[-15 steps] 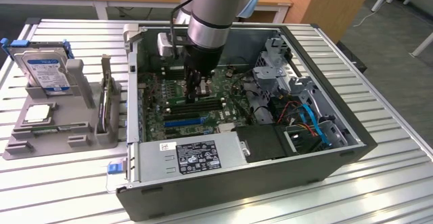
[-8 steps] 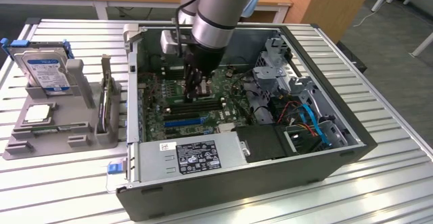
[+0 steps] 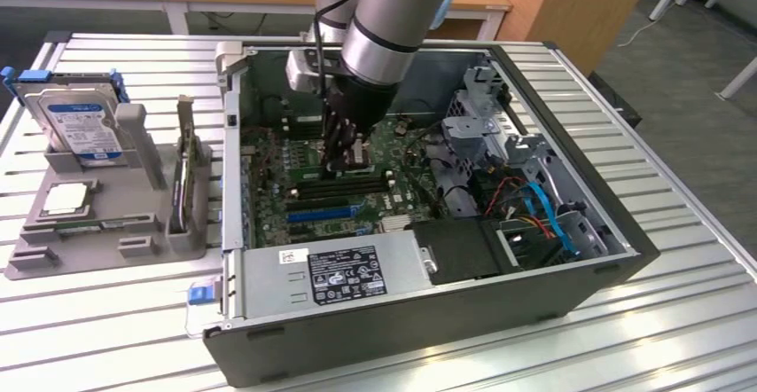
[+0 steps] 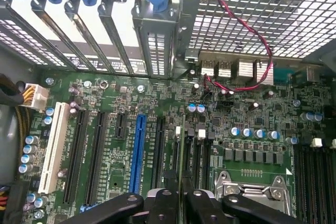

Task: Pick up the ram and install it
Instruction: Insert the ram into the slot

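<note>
fingers (image 4: 164, 205) pinched narrow on what looks like the ram (image 3: 353, 170), mid-frame over the motherboard (image 4: 247, 114): light, stiff, fragile, so hold its long edges, not the chips.

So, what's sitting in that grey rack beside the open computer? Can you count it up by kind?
hard drive: 1
tall card with metal bracket: 1
square silver chip: 1
thin green stick, lying flat: 1
Total: 4
</note>
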You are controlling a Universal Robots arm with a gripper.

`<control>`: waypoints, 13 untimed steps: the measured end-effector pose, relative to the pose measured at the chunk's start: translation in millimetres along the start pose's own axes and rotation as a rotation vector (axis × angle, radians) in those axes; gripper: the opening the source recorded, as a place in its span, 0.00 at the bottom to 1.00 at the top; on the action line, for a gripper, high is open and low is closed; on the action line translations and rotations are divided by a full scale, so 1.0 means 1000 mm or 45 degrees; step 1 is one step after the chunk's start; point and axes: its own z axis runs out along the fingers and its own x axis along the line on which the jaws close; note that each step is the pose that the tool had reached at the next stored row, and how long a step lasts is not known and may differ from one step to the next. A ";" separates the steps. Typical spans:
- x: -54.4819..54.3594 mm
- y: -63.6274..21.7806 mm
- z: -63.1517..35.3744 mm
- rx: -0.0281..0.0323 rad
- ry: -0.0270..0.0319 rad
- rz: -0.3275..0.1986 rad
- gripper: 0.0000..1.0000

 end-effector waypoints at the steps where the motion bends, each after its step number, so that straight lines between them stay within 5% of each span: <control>1: 0.000 -0.0007 -0.0001 -0.0001 0.0000 -0.001 0.14; 13: 0.001 -0.0107 -0.0019 -0.0001 0.0020 -0.011 0.14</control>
